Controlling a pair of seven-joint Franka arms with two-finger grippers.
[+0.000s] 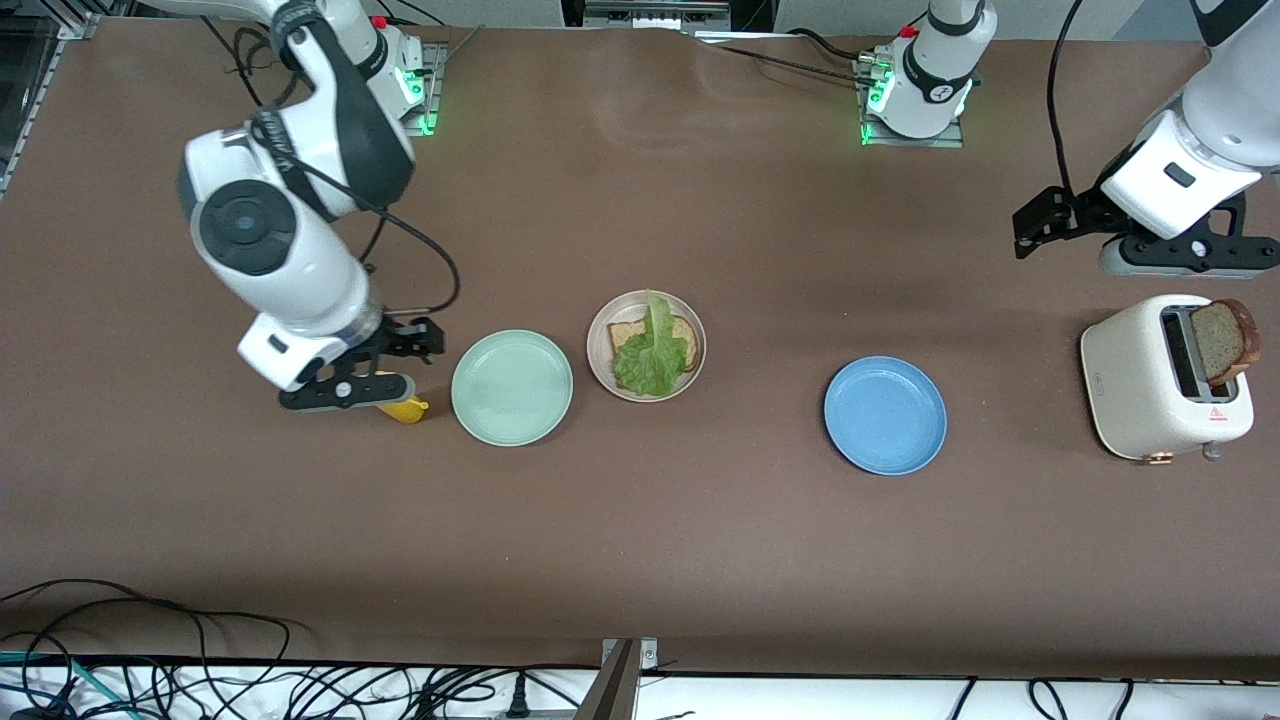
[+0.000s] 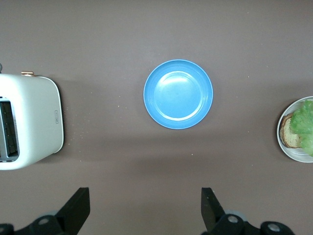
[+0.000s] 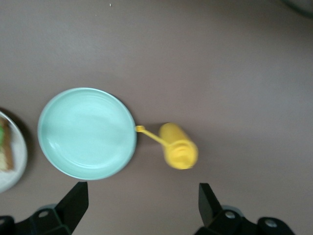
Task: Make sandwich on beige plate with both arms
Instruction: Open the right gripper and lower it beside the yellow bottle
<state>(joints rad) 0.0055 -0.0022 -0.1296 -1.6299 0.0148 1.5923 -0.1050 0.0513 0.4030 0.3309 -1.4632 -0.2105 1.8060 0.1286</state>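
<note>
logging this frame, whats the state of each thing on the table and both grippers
beige plate: holds one bread slice with lettuce on top
second bread slice: sticking up out of the toaster
mint-green plate: bare
blue plate: bare
yellow bottle: standing upright
left gripper: open, above the table near the blue plate
right gripper: open, above the bottle

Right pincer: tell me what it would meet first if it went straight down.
Probably the yellow squeeze bottle beside the mint-green plate; the open right pincer hangs just above it, though depth is unclear.
</note>
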